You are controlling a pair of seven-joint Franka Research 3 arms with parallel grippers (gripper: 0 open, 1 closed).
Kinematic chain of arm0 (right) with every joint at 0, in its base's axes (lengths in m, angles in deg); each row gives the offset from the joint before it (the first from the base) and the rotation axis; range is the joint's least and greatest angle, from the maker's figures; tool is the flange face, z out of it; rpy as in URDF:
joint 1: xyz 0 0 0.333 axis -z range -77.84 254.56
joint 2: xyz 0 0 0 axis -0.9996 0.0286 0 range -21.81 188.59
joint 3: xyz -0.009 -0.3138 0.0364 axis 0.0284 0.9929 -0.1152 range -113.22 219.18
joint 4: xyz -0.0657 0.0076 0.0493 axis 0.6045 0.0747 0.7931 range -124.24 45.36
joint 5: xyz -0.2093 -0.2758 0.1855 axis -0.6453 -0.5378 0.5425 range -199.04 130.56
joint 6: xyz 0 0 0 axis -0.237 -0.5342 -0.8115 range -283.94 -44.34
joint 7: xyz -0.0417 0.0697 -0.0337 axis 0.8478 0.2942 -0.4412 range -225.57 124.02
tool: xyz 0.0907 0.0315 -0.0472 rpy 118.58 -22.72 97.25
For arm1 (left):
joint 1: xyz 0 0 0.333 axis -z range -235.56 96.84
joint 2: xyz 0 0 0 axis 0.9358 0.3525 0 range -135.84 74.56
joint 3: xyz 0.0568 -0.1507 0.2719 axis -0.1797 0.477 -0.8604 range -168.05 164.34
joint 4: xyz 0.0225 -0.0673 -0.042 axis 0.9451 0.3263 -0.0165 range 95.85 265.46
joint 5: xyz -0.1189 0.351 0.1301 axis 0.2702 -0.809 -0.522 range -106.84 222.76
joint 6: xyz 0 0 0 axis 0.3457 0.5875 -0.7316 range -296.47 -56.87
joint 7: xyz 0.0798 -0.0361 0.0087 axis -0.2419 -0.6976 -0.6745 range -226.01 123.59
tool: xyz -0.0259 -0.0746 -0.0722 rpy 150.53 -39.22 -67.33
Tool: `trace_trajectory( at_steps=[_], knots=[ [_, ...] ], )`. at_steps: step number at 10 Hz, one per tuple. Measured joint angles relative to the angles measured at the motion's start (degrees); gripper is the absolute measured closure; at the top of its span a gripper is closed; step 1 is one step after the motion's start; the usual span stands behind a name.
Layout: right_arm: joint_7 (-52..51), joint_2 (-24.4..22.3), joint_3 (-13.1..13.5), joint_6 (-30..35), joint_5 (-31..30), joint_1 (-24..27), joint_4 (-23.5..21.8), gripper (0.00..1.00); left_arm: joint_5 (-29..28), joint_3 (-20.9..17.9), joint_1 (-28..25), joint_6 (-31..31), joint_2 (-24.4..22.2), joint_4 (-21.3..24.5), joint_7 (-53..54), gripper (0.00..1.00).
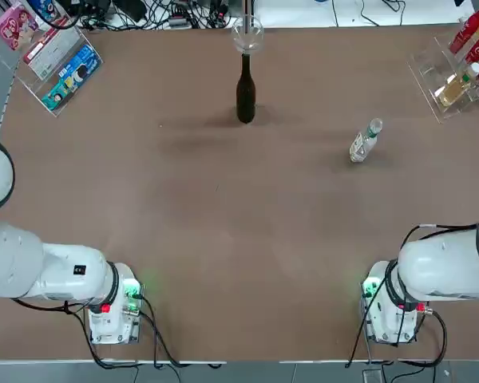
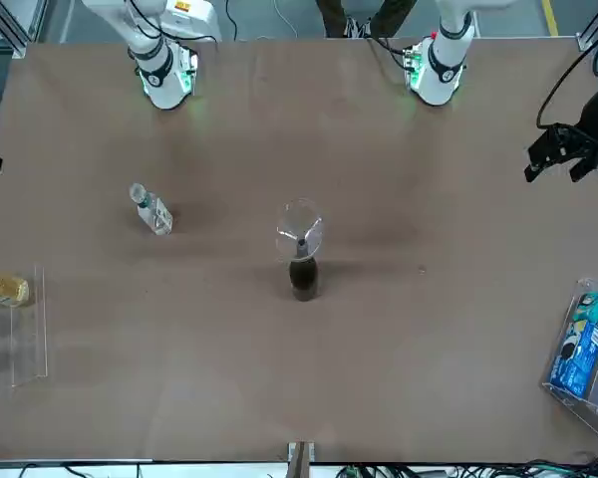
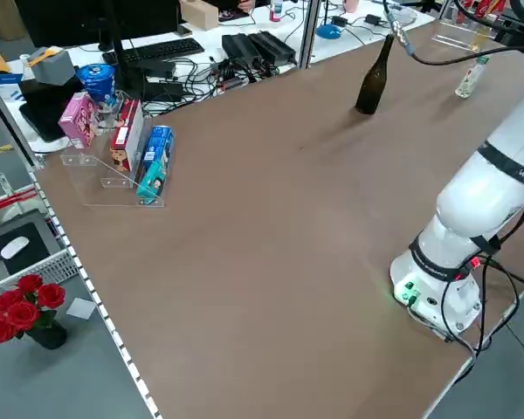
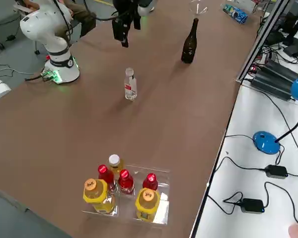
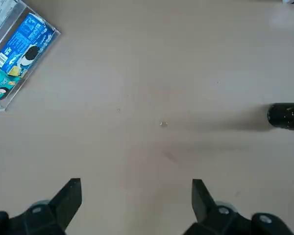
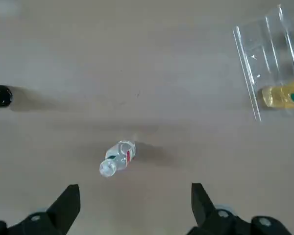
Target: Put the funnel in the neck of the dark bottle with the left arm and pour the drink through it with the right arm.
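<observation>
Funnel (image 2: 299,231) already seated in the neck of the dark bottle (image 1: 245,92), upright at the desk's (image 1: 223,239) far middle. Drink (image 6: 116,157) standing upright beneath the right gripper (image 6: 134,208), fingers wide, empty. Left gripper (image 5: 136,205) wide too, off to its side.

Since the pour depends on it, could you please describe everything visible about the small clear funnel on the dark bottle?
The small transparent plastic funnel is colourless, with a wide round rim and a short spout. It sits upright in the neck of the tall, black-looking glass bottle, which stands at the table's far middle from the robot. Only the bottle touches it; no gripper is near. It looks empty.
</observation>
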Motion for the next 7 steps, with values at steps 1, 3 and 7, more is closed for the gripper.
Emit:
trace_trajectory(
  at_steps=[1,3,7],
  knots=[
    [2.48,-3.17,-3.48,-0.51,-1.28,2.33,-3.32,0.0,0.0,0.0,-0.01,0.0,0.0,0.0,0.0,0.01],
    [5.58,-8.92,-9.3,-1.3,-3.5,5.81,-9.03,0.0,0.0,0.01,0.02,0.0,0.0,0.0,0.0,0.01],
    [7.38,-10.66,-12.06,-1.01,-5.75,6.05,-10.43,0.0,0.0,0.02,0.02,0.0,0.0,0.0,0.0,0.01]
  ],
)
